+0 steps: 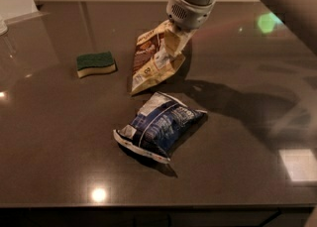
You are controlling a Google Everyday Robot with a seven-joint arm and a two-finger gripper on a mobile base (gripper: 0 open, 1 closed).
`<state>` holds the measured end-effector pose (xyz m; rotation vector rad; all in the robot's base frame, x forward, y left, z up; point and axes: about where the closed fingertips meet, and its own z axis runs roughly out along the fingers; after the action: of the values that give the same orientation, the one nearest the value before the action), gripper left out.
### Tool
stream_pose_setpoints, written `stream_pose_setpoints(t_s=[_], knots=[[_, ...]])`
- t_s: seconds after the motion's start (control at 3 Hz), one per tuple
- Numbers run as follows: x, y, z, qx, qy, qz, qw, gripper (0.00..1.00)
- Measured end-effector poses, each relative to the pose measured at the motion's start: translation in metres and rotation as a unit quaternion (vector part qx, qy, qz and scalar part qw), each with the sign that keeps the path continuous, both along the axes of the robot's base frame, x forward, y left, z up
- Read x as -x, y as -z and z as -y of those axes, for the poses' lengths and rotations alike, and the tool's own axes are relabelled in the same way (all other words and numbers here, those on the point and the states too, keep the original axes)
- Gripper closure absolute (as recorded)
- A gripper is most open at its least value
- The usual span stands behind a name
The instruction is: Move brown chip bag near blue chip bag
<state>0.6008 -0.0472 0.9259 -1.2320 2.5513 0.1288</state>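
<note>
The brown chip bag (150, 62), brown and cream with a white label, hangs tilted from my gripper (174, 41), which is shut on its upper right corner. Its lower end sits at or just above the dark table, just behind the blue chip bag. The blue chip bag (159, 126), puffy navy with white patches, lies on the table in the middle, close in front of the brown bag. My arm comes down from the top right.
A green and yellow sponge (96, 64) lies on the dark table (54, 137) left of the brown bag. The table's front edge runs along the bottom. A pale object stands at the far left edge (4, 25).
</note>
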Motion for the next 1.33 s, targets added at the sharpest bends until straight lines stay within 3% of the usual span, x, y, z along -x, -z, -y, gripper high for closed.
stream_pose_setpoints(t_s=[0.67,1.33], knots=[[0.048,-0.044,-0.002,-0.019,-0.059,0.012,0.9980,1.00],[0.076,-0.052,0.002,-0.022,-0.081,0.001,0.9965,0.60]])
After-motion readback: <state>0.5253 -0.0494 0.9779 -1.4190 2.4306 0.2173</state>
